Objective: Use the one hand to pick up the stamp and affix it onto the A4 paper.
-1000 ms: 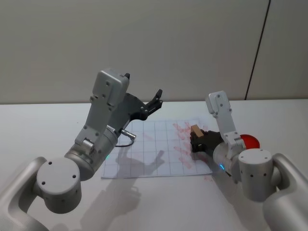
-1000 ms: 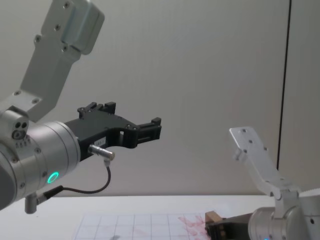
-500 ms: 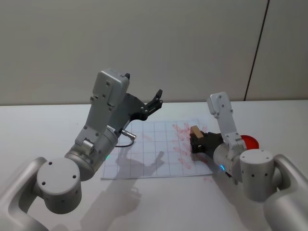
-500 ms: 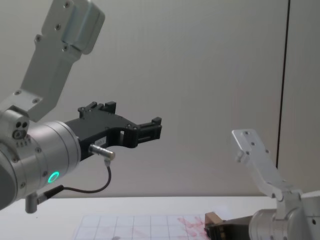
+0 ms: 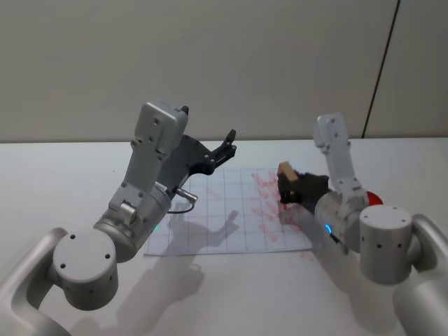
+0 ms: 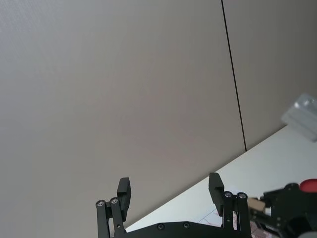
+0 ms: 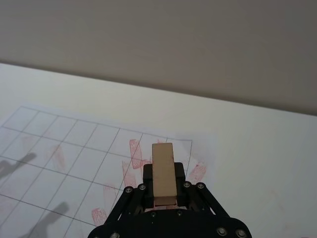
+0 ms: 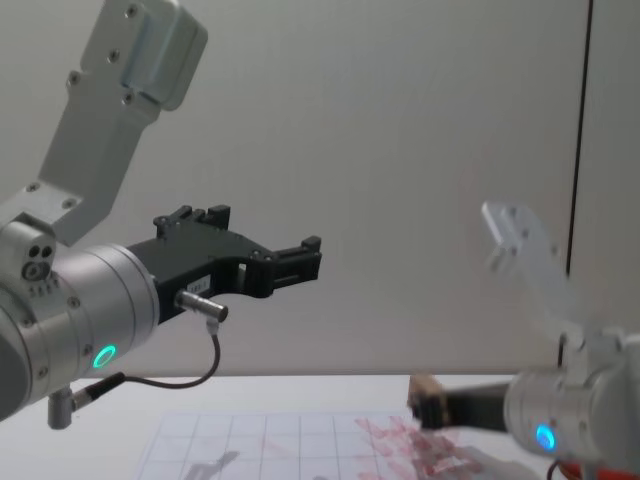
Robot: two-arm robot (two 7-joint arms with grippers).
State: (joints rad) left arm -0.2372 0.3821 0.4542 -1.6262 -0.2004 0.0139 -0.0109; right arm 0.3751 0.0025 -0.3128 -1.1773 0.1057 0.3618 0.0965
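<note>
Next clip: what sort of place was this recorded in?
Probably a robotics lab or test room: a white table against a plain panelled wall, a gridded A4 paper with a cluster of red marks, and the right claw holding the stamp above it.

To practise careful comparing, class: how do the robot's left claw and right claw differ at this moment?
The left claw is open and empty; the right claw is shut on the stamp. The left claw is held high above the table; the right claw sits low, over the paper. Both are black two-finger claws.
</note>
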